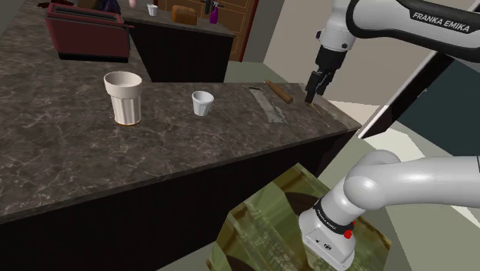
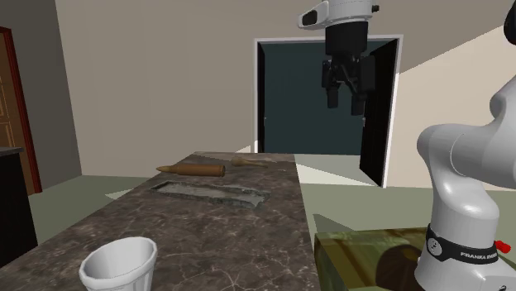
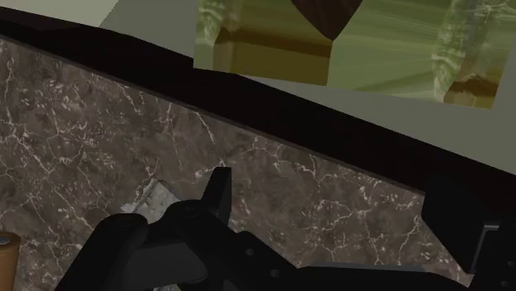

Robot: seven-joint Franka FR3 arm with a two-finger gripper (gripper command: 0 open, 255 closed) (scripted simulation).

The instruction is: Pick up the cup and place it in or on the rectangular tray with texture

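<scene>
Approach step: the black gripper (image 2: 345,100) hangs above the counter (image 1: 69,158) end, fingers apart, empty; the small white cup (image 1: 202,102) stands near the grey textured tray (image 1: 267,105); next, probably descend over the cup.

We list one dark, marble-veined counter (image 1: 85,158). On it we count:
- a tall white cup (image 1: 123,96) with a brown foot, upright
- a small white ribbed cup (image 1: 202,102), upright, near the first but apart from it
- a flat grey rectangular tray (image 1: 267,104) toward the counter's far end
- a brown rolling pin (image 1: 278,92) just beside the tray
</scene>
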